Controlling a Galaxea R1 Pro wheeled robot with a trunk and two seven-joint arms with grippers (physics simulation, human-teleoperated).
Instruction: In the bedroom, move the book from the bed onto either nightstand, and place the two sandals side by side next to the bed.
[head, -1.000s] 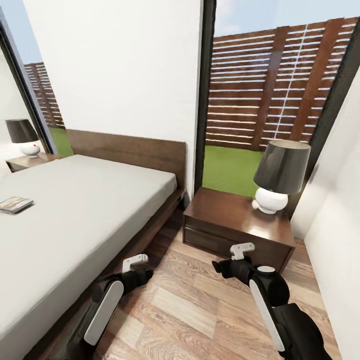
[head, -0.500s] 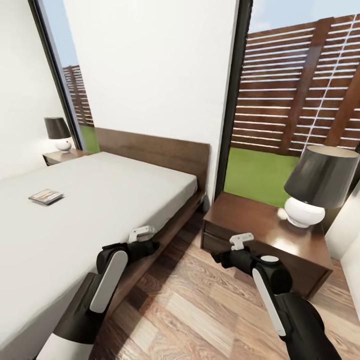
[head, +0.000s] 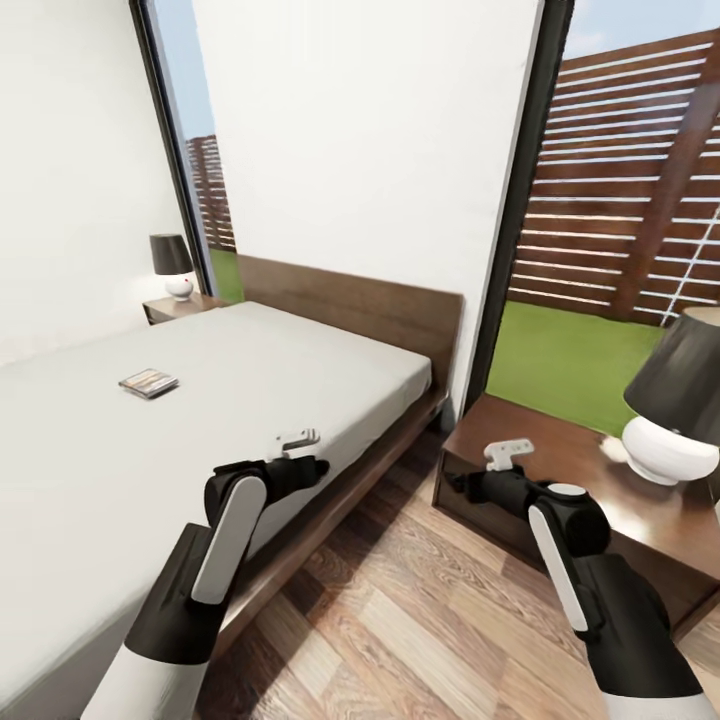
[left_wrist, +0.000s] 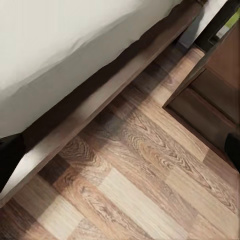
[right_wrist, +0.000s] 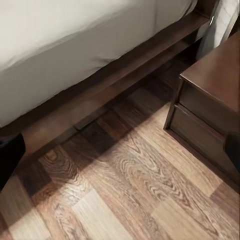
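The book (head: 149, 383) lies flat on the pale mattress of the bed (head: 300, 385), well in from the near side. My left gripper (head: 312, 466) hangs over the bed's near edge, far short of the book. My right gripper (head: 452, 487) hovers above the floor just in front of the near nightstand (head: 545, 445). In each wrist view a dark fingertip (left_wrist: 9, 157) (right_wrist: 10, 157) shows at either edge, wide apart with nothing between them. A second nightstand (head: 172, 306) stands beyond the bed by the window. The sandals are out of view.
A lamp (head: 680, 415) with a dark shade stands on the near nightstand, and another lamp (head: 172, 265) on the far one. Wood-plank floor (head: 420, 620) runs between the bed frame (head: 345, 490) and the near nightstand. White walls and glass windows close off the back.
The whole picture has slid right as the camera turned left, so the book and the far nightstand sit further into view. Both arms have moved, the grippers now higher in view.
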